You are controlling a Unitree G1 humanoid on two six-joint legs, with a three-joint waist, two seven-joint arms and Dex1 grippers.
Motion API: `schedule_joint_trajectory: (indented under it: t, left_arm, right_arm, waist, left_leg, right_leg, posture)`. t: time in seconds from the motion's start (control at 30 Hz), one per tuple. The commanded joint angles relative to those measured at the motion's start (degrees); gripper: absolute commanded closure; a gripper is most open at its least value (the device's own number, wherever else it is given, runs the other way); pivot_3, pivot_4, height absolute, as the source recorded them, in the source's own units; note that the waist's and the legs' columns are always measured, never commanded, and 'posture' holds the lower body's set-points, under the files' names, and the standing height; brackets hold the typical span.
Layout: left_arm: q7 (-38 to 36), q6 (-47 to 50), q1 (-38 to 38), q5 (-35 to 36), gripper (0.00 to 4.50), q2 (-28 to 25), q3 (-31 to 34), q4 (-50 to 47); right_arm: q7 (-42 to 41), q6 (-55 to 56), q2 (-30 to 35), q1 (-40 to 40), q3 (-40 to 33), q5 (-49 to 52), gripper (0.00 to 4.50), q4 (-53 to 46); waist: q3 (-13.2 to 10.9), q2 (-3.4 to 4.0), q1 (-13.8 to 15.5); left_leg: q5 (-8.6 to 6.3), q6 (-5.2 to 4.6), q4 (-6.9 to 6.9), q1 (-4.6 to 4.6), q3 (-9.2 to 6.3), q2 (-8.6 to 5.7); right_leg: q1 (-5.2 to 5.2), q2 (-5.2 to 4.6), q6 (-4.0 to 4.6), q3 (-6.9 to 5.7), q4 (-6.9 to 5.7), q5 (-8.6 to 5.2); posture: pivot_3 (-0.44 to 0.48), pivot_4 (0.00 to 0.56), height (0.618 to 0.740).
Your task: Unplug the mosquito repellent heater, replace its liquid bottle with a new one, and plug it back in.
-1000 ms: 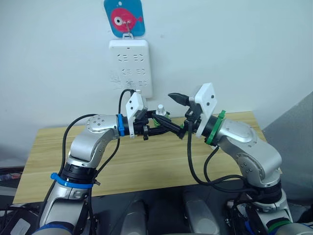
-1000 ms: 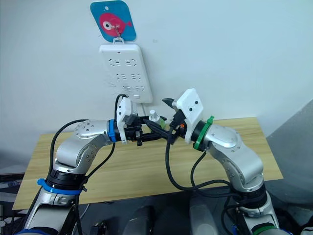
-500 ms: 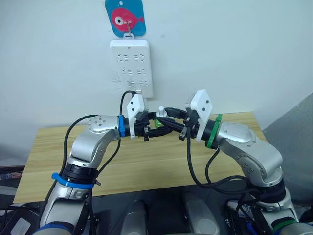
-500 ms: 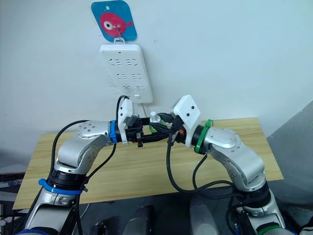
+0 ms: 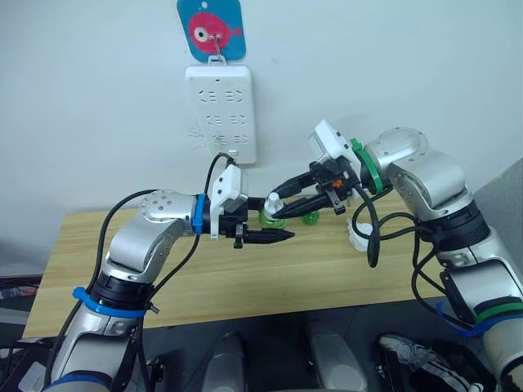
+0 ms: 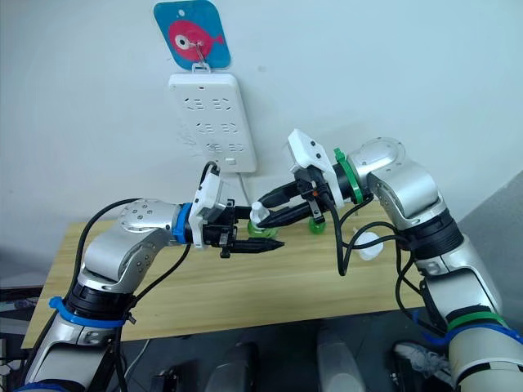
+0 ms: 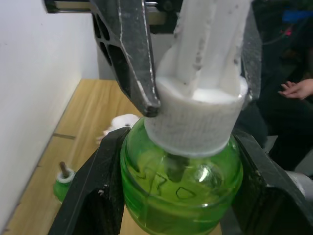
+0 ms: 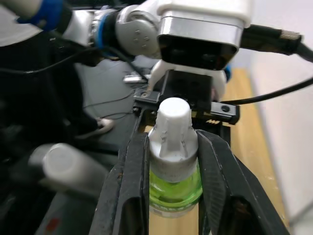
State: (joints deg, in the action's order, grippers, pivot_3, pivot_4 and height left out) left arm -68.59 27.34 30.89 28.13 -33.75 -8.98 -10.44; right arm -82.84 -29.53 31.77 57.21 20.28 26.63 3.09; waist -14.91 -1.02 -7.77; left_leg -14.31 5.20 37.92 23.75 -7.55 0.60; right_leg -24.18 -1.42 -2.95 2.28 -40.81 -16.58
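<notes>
Eye views: my left gripper (image 5: 263, 229) and right gripper (image 5: 282, 196) meet over the wooden table (image 5: 245, 278) — both clamped on the green liquid bottle (image 5: 270, 217) | Left wrist: my fingers (image 7: 93, 196) squeeze its green body | Right wrist: my fingers (image 8: 134, 176) pinch its white cap (image 8: 172, 129) | Heater (image 5: 357, 232): white, lying on the table near my right arm.

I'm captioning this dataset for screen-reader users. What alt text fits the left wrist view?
A round green liquid bottle with a white ribbed cap sits between the left gripper's two black fingers, while the right gripper's dark fingers close on the cap. Behind lie a wooden table and a second small green bottle.
</notes>
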Motion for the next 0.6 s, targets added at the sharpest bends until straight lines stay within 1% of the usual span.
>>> schedule_joint_trajectory:
  t: [0.03,0.07,0.13,0.17,0.2,0.3,0.37,0.43,0.5,0.6]
  left_arm:
    - [1.68,-0.24,-0.46,0.59,2.16,-0.75,2.94,-0.69]
    - [2.32,-0.37,-0.67,0.56,2.16,-0.55,3.18,-0.64]
    - [3.53,-0.82,-1.43,0.34,2.16,-0.04,3.6,-0.64]
    - [3.98,-0.98,-1.75,0.25,2.16,0.23,3.75,-0.63]
    - [4.41,-1.24,-2.01,0.13,2.16,0.5,3.85,-0.63]
    - [5.29,-2.18,-2.29,-0.34,2.16,1.22,3.74,-0.27]
    - [5.22,-3.27,-2.34,-1.1,2.16,1.39,3.27,0.08]
    - [5.3,-3.65,-2.15,-1.29,2.16,1.71,2.95,0.39]
    - [5.17,-3.69,-1.72,-1.28,2.16,2.03,2.7,0.75]
    - [4.81,-4.05,-1.05,-1.51,2.16,2.39,2.35,1.32]
  right_arm:
    - [1.51,-0.19,2.32,-1.72,-4.34,-0.29,2.79,-1.0]
    - [2.83,-0.14,3.03,-2.63,-5.76,-0.41,2.55,-1.63]
    - [6.76,-1.29,4.84,-5.34,-9.73,0.37,1.84,-5.24]
    - [8.95,-2.93,5.32,-6.73,-11.67,1.44,1.4,-7.6]
    - [11.38,-4.85,5.51,-8.33,-13.5,2.64,1.17,-10.35]
    - [20.18,-9.2,4.45,-15.91,-17.02,4.39,0.04,-21.29]
    - [28.52,-9.55,0.6,-20.06,-16.89,2.45,0.0,-26.93]
    - [35.44,-10.58,-3.55,-22.31,-15.33,0.71,0.0,-30.83]
    - [39.12,-11.42,-6.45,-23.14,-12.71,-0.59,0.0,-33.01]
    - [42.81,-10.16,-9.18,-22.52,-9.76,-3.68,0.0,-31.47]
  waist:
    - [0.0,-0.01,0.01]
    - [0.0,-0.01,0.15]
    - [0.0,-0.01,0.38]
    - [0.0,0.0,0.4]
    - [0.0,0.0,0.38]
    - [0.02,-0.02,0.35]
    - [0.06,-0.03,0.25]
    - [0.09,-0.02,-0.24]
    - [0.1,-0.01,-0.39]
    - [0.19,0.0,-0.27]
  left_leg:
    - [0.0,0.0,0.01,-0.01,0.0,0.0]
    - [0.0,0.0,0.02,-0.01,-0.01,0.0]
    - [0.0,0.0,0.04,-0.01,-0.02,0.0]
    - [0.0,0.0,0.03,0.0,0.01,-0.01]
    - [0.0,-0.01,0.03,0.0,0.02,-0.01]
    - [0.0,0.0,-0.01,0.0,0.0,0.03]
    - [0.0,0.0,0.01,0.0,0.01,0.05]
    - [0.0,0.0,0.01,-0.02,0.05,0.06]
    - [0.0,0.0,0.03,-0.08,0.11,0.06]
    - [0.01,0.01,0.03,-0.1,0.08,0.06]
  right_leg:
    - [0.0,0.0,0.0,0.0,-0.01,0.0]
    - [0.01,0.0,0.0,0.0,-0.02,0.0]
    - [0.0,0.0,0.0,-0.01,-0.03,0.0]
    - [0.0,-0.01,0.0,0.01,-0.03,0.0]
    - [-0.01,-0.01,0.0,0.02,-0.03,0.0]
    - [-0.02,0.01,0.0,0.01,-0.04,0.0]
    - [-0.02,0.04,0.0,0.02,-0.07,0.0]
    - [-0.03,0.05,0.0,0.06,-0.12,0.0]
    - [-0.05,0.06,0.0,0.14,-0.21,0.0]
    - [-0.03,0.08,0.0,0.11,-0.22,0.0]
  posture:
    - [-0.114,0.173,0.725]
    - [-0.114,0.173,0.725]
    - [-0.124,0.176,0.725]
    - [-0.124,0.176,0.725]
    - [-0.127,0.174,0.725]
    - [-0.134,0.174,0.725]
    - [-0.144,0.173,0.725]
    - [-0.15,0.172,0.725]
    - [-0.151,0.171,0.725]
    - [-0.153,0.17,0.725]
